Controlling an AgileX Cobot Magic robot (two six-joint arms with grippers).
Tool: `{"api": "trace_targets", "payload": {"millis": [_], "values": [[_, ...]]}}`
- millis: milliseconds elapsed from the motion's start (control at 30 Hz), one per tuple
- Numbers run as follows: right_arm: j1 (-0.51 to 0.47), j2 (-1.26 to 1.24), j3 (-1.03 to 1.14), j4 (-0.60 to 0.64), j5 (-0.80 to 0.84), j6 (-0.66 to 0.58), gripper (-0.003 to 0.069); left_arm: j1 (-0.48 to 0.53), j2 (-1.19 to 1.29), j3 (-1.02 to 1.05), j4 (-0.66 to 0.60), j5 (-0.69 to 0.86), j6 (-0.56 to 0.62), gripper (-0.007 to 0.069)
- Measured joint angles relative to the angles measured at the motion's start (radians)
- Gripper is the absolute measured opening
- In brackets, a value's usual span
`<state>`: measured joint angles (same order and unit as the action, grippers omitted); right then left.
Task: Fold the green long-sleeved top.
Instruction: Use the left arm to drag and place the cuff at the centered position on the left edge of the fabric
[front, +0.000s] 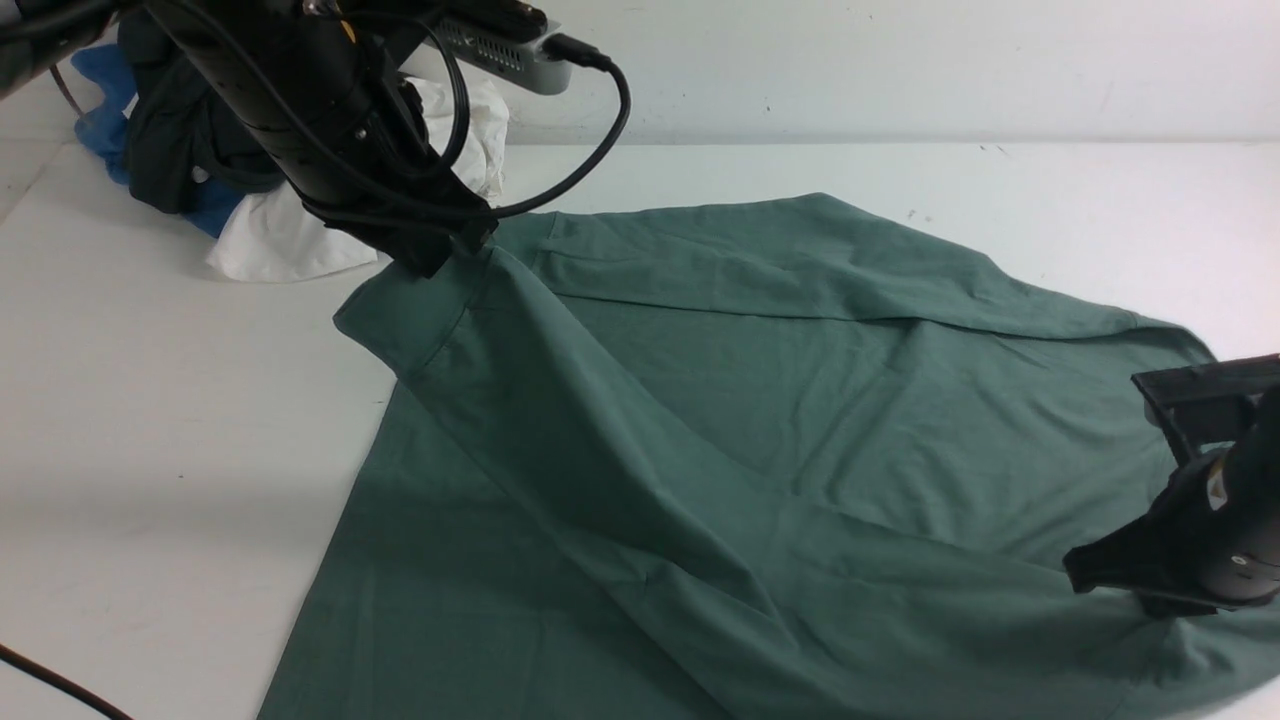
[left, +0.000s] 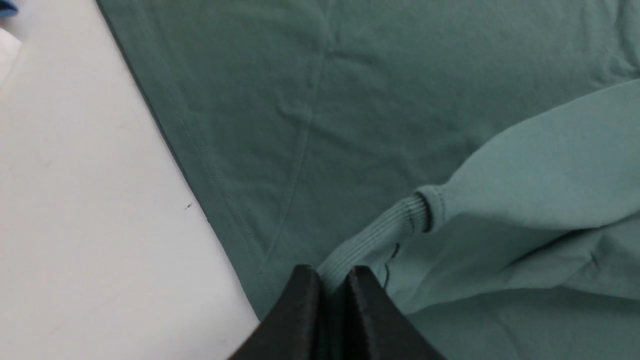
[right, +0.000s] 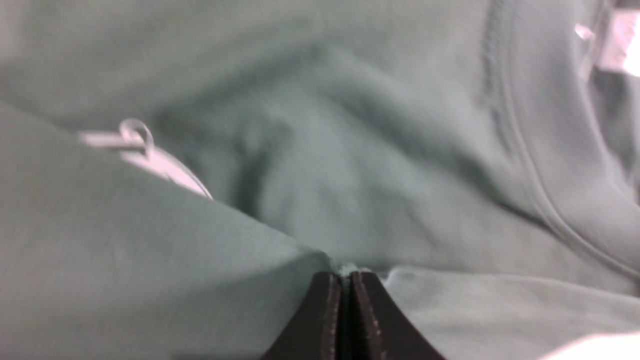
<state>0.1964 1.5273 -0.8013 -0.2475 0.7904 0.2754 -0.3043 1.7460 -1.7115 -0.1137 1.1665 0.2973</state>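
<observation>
The green long-sleeved top (front: 800, 400) lies on the desk (front: 150, 400), from middle to near edge.
The left gripper (left: 332, 275) is clamped on its ribbed cuff (left: 380, 232), the right gripper (right: 346, 277) on a fabric fold.

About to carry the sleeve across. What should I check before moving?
1. Left gripper shut on cuff: ok.
2. Right gripper shut at a fold of the top: ok.
3. Cloth actually caught in right jaws: cannot tell.
4. Sleeve raised at cuff end, trailing over the body: ok.
5. Body flat: not ok, creases across the middle.
6. Pile apart from top: ok.
</observation>
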Motion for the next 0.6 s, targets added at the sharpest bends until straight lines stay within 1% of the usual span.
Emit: {"api": "trace_targets", "payload": {"millis": [167,200,267,367,500,600], "values": [[0.0,-0.07,0.0,-0.014,0.137,0.002,0.0003,0.0,0.022,0.0,-0.024,-0.103,0.0,0.0033],[0.0,-0.073,0.0,-0.014,0.137,0.002,0.0003,0.0,0.025,0.0,-0.024,-0.103,0.0,0.0033],[0.0,-0.106,0.0,-0.017,0.213,0.003,0.0003,0.0,0.061,0.0,-0.026,-0.166,0.0,0.0033],[0.0,-0.127,0.0,-0.03,0.265,0.003,0.0003,0.0,0.109,0.0,-0.025,-0.227,-0.001,0.0033],[0.0,-0.13,0.0,-0.035,0.276,0.003,0.0003,0.008,0.161,0.0,-0.025,-0.271,-0.005,0.0033],[-0.001,-0.124,0.0,-0.035,0.251,0.019,0.0005,0.033,0.217,0.0,-0.025,-0.318,-0.032,0.0033]]}}
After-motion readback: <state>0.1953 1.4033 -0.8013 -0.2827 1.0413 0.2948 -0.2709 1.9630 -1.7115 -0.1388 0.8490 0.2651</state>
